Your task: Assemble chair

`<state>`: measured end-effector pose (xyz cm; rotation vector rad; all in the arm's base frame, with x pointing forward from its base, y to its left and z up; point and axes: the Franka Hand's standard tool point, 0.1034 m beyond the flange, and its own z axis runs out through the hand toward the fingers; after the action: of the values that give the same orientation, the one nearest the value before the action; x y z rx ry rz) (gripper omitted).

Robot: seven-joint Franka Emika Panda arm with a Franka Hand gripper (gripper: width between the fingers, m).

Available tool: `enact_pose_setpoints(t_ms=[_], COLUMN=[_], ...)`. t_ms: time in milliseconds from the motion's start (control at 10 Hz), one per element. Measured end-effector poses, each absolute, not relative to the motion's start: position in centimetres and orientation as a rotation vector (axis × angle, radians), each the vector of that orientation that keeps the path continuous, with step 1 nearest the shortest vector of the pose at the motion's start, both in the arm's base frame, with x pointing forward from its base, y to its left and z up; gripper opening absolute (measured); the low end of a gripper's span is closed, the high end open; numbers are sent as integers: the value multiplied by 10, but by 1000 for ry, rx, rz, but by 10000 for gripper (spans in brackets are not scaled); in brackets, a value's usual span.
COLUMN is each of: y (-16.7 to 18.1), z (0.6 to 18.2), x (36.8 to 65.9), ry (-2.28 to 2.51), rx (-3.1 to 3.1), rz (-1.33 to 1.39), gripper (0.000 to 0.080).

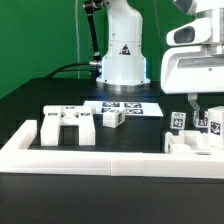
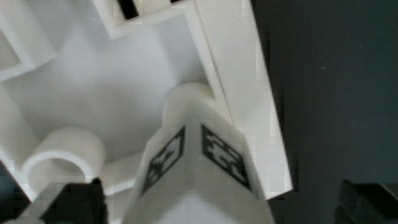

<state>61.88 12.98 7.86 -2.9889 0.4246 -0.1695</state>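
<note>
At the exterior view's right, my gripper (image 1: 197,112) hangs over a cluster of white chair pieces (image 1: 195,140) beside the front wall. Two upright parts there carry black-and-white tags (image 1: 180,120). In the wrist view a white post with two tags (image 2: 196,160) stands between my dark fingers (image 2: 71,205). The post rests against a flat white slab (image 2: 222,70). The jaws stand wide, with a dark gap showing between the post and one finger. The gripper (image 2: 217,208) is open and holds nothing.
A bracket-like white piece (image 1: 68,125) and a small tagged block (image 1: 113,117) lie at the exterior view's left and middle. The marker board (image 1: 135,106) lies behind them. A long low white wall (image 1: 90,152) runs along the front. The robot base (image 1: 122,55) stands at the back.
</note>
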Motion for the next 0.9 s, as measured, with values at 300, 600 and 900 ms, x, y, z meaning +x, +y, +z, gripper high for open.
enact_pose_setpoints(t_ms=[300, 600, 900], y=[130, 129, 129], z=[79, 79, 79], x=[619, 619, 619], ry=[-4, -399, -443], rx=[-3036, -3040, -3037], rz=[-199, -218, -219], gripper=[649, 649, 350])
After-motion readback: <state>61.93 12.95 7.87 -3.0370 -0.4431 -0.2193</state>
